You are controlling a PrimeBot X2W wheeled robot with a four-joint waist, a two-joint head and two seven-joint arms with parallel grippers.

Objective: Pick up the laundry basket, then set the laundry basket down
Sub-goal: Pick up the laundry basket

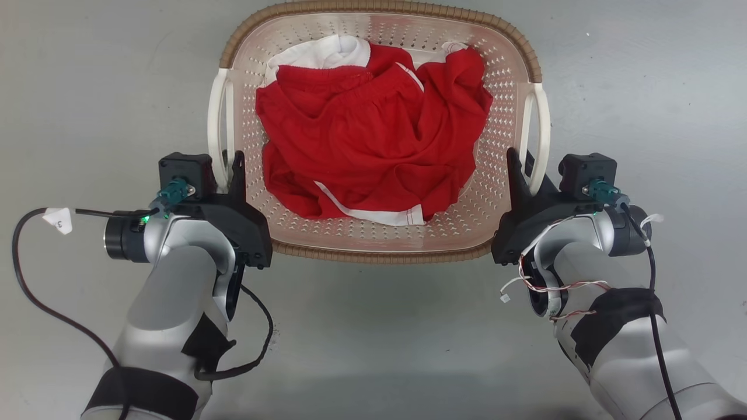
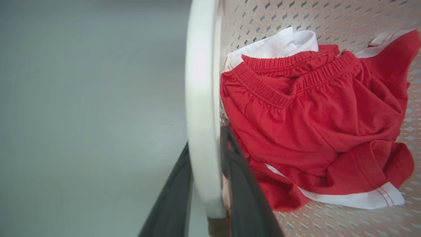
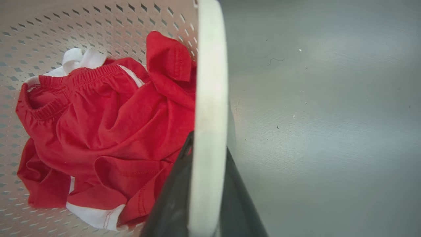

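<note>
Trailing at the far left: a black cable [image 1: 20, 274] with a white tag [image 1: 58, 220] loops from the left arm, well to the left of the laundry basket [image 1: 385, 254].
Left gripper [image 1: 230, 172]: at the basket's near-left corner, fingers pointing along its left side. In the left wrist view the gripper [image 2: 207, 140] is narrowed onto the white bar, one dark finger outside it and one inside.
Left handle [image 1: 215, 122]: a white loop on the basket's left wall, clamped near its near end; it runs up the middle of the left wrist view [image 2: 200, 82].
Laundry basket: pale pink and perforated with a brown woven-look rim, centred between the two arms over the grey floor [image 1: 87, 87]. I cannot tell whether its base touches the floor.
Load: a crumpled red garment [image 1: 367, 140] with white trim covers most of the basket's bottom, and a white cloth [image 1: 327, 52] peeks out from under it toward the far-left wall.
Right handle [image 1: 543, 134]: the matching white loop on the basket's right wall, seen close in the right wrist view [image 3: 210, 82].
Right gripper [image 1: 521, 166]: at the basket's near-right corner. In the right wrist view [image 3: 209, 148] its two fingers press in narrowly on that handle, one on the basket side and one on the floor side.
</note>
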